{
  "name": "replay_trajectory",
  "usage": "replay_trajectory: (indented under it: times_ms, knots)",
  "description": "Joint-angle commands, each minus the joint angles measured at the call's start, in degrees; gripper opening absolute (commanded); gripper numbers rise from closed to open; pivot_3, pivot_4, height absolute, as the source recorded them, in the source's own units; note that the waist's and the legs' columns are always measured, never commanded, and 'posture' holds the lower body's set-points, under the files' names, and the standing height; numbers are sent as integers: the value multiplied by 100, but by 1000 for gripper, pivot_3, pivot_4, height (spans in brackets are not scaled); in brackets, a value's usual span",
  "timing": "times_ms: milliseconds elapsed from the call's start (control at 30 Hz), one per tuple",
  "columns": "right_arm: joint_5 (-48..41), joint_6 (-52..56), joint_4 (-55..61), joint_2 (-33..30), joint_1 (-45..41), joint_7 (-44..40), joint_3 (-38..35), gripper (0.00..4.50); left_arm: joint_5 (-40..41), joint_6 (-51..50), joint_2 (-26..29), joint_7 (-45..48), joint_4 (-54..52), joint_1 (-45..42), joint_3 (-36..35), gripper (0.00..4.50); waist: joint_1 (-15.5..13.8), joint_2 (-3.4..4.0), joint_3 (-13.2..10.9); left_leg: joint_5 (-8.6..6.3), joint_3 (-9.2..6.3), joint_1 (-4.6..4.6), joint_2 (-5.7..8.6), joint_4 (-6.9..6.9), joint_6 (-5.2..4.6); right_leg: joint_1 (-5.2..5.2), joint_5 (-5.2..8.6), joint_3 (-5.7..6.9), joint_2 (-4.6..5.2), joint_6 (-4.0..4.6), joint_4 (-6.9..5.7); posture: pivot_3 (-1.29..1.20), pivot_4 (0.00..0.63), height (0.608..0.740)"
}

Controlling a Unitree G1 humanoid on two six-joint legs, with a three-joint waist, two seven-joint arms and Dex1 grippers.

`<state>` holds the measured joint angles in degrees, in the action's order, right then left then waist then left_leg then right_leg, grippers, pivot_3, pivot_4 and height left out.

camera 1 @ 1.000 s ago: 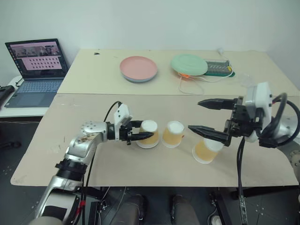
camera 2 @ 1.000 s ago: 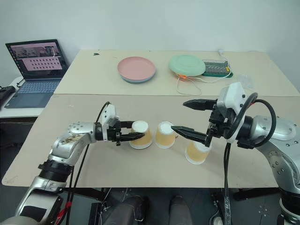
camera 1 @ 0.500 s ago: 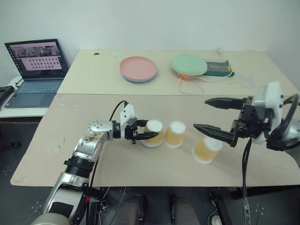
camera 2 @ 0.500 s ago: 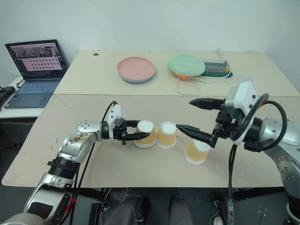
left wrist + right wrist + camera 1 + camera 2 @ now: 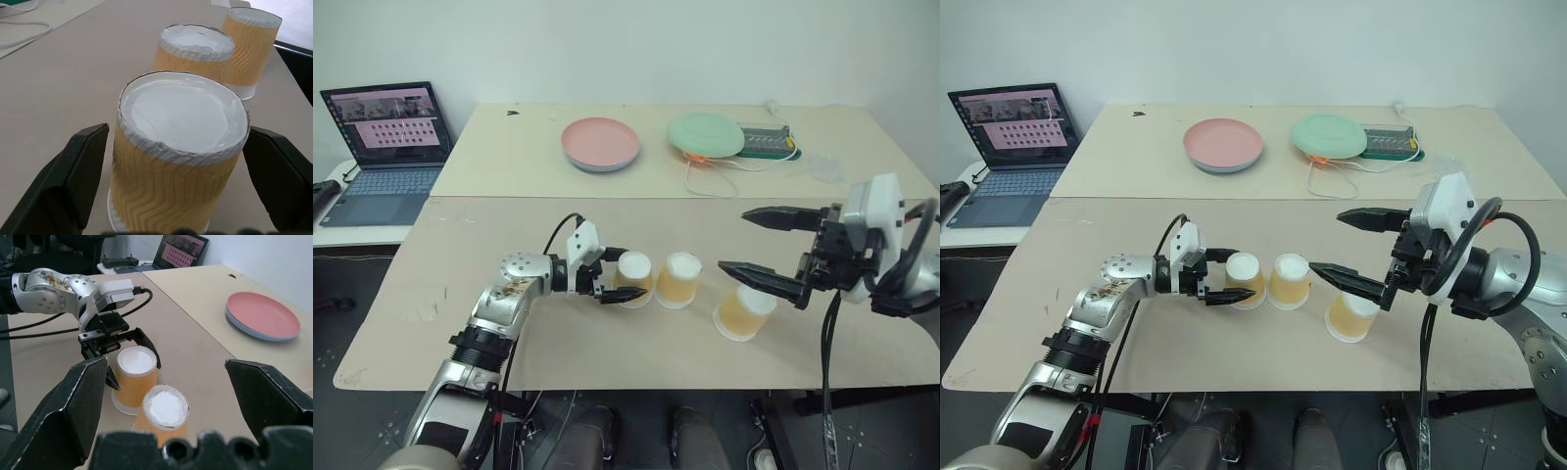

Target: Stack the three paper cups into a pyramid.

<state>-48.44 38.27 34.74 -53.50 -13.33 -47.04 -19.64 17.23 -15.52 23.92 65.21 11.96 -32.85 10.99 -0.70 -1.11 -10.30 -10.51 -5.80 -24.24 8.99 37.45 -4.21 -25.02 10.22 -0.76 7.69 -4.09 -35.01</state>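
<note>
Three paper cups stand base-up in a row on the near table: the left cup, the middle cup close beside it, and the right cup a little apart and nearer the front edge. My left gripper is open around the left cup, with one black finger on each side and a gap showing between finger and cup wall. My right gripper hangs wide open in the air, above and between the middle and right cups, holding nothing.
A pink plate and a green plate lie on the far table, with a white cable and a small tray beside them. A laptop sits open on a side table at the far left.
My left gripper's fingers were shut on the left cup and now stand spread apart from it. The cup stays on the table beside the middle cup.
</note>
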Motion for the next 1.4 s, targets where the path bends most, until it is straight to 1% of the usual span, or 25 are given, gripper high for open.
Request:
replay_trajectory:
  times_ms: [33, 233, 300, 367, 433, 567, 633, 733, 833, 933, 1033, 1233, 1400]
  knots:
    - [-35, -67, 69, -115, -73, -25, -218, 4500, 138, -298, 391, 261, -587, -46, -112, 4480, 8, -1, 0, 0, 0, 0, 0, 0, 0, 0, 0, 0, 0, 0, 0, 0, 150, 729]
    - [-85, 1, 59, -251, 260, -166, -597, 4500, 580, -958, 1424, 933, -1422, -99, -381, 4480, 9, 2, 0, 0, -1, -5, -3, -2, 0, -11, 0, -1, -6, 1, -4, 0, 150, 729]
    - [-16, 22, 10, -320, 592, -293, -902, 4500, 775, -1219, 1719, 1060, -1689, -161, -537, 4480, -9, 1, -1, 0, -1, -2, -3, -2, 0, -8, 0, 0, -6, 1, -2, 0, 150, 729]
    - [95, 66, -94, -354, 1113, -476, -1430, 4500, 1054, -1558, 1952, 1092, -1960, -292, -753, 4480, -42, 0, -2, 0, -4, -4, -2, -2, 0, -9, 1, 1, -6, 0, 0, 0, 150, 729]
    - [145, 71, -161, -349, 1448, -563, -1768, 4500, 1223, -1720, 2034, 1037, -2126, -336, -865, 4480, -61, 1, -2, -1, -5, -4, 2, -2, -1, -9, 2, 1, -5, -2, -1, 0, 150, 729]
    - [740, -116, -363, -257, 2693, -1138, -2550, 4500, 1556, -2102, 2042, 827, -2420, -491, -1040, 4480, -72, 3, -1, -1, -3, 3, -2, -1, -1, 3, 3, -1, -6, -4, -1, 0, 150, 729]
    - [954, -216, -477, -205, 3076, -1262, -2718, 4500, 1584, -2145, 2046, 777, -2493, -507, -1026, 4480, -75, 3, -1, -1, -5, 5, -4, -3, 0, 5, 12, 2, -8, -15, -2, 0, 150, 729]
    - [1423, -499, -546, -198, 3619, -1473, -2561, 4500, 1574, -2142, 2028, 740, -2508, -535, -969, 4480, -18, 6, 2, -1, 3, 10, -7, -3, 0, 9, 21, -6, -9, -30, -1, 0, 150, 729]
    - [2186, -879, -504, -277, 3813, -1242, -1783, 4500, 1570, -2165, 1994, 741, -2478, -623, -920, 4480, 27, 8, 2, -2, 7, 16, -15, -3, 1, 15, 29, -5, -10, -43, 0, 0, 150, 729]
    - [2550, -988, -457, -251, 3514, -900, -1141, 4500, 1544, -2154, 1999, 777, -2433, -694, -896, 4480, 48, 10, 2, -2, 14, 23, -23, -3, 2, 21, 30, -5, -11, -43, 1, 0, 150, 729]
    - [2647, -982, -395, -144, 3147, -685, -670, 4500, 1590, -2200, 2036, 818, -2473, -755, -910, 4480, 54, 11, 3, -2, 18, 21, -23, -3, 2, 19, 30, -7, -9, -43, 1, 0, 150, 729]
    - [2797, -939, -592, -16, 2518, -352, -221, 4500, 1505, -2119, 2098, 900, -2409, -714, -884, 4480, 2, 10, 2, -2, 17, 9, -20, -3, 2, 4, 23, -5, -10, -30, 2, 0, 150, 729]
    - [2700, -878, -536, -1, 2333, -382, -130, 4500, 1438, -2063, 2092, 816, -2397, -659, -895, 4480, -10, 10, 2, -2, 15, 9, -20, -3, 2, 4, 21, -4, -11, -25, 0, 0, 150, 729]
